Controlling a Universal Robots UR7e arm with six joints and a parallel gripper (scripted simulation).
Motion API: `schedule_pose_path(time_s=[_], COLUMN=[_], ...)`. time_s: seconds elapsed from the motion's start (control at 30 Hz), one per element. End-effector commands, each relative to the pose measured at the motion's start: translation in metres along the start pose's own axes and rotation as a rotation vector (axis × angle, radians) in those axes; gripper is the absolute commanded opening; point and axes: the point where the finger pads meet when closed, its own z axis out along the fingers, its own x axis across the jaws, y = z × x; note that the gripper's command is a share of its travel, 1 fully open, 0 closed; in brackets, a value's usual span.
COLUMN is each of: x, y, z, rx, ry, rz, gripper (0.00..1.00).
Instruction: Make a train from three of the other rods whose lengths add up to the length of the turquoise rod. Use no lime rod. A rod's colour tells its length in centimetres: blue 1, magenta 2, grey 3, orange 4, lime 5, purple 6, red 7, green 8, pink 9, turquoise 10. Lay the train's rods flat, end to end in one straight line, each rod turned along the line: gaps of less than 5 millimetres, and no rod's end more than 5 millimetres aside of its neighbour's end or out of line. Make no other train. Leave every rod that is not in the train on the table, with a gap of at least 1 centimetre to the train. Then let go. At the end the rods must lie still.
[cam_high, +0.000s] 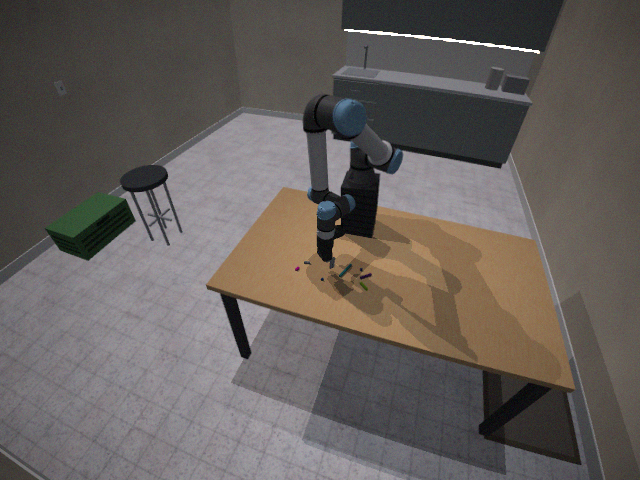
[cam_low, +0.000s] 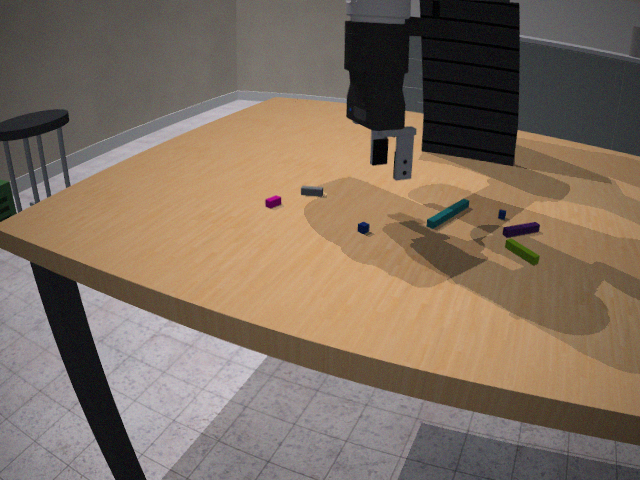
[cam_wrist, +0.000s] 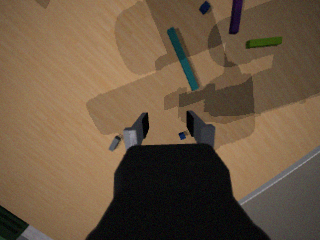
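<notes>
My gripper (cam_low: 391, 172) (cam_wrist: 167, 119) is open and empty, above the table between the grey and turquoise rods. The turquoise rod (cam_high: 345, 270) (cam_low: 448, 213) (cam_wrist: 183, 59) lies flat. To its right lie a purple rod (cam_low: 521, 229) (cam_wrist: 236, 16), a lime rod (cam_low: 522, 251) (cam_wrist: 264, 42) and a small blue rod (cam_low: 501, 213) (cam_wrist: 204, 7). Another blue rod (cam_low: 363, 227) (cam_wrist: 182, 135) lies alone left of the turquoise rod. A grey rod (cam_low: 311, 191) (cam_wrist: 115, 143) and a magenta rod (cam_high: 297, 268) (cam_low: 272, 201) lie apart at the left. No rods touch.
The wooden table (cam_high: 258, 258) (cam_low: 206, 268) carries the arm's black pedestal (cam_high: 360, 204) (cam_low: 469, 82) behind the rods. The arm's shadows cover the turquoise, purple and lime rods' area. A stool (cam_high: 144, 178) and a green crate (cam_high: 90, 222) stand on the floor at the left.
</notes>
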Motion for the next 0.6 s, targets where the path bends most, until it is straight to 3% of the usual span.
schedule_pose_path(time_s=[0.0,0.57], x=[0.005,0.016], y=[-0.004,-0.007], z=[0.0,0.0], rx=[0.002,0.002], ry=[-0.001,-0.002], rz=[0.167,0.535], gripper=[1.0,1.0])
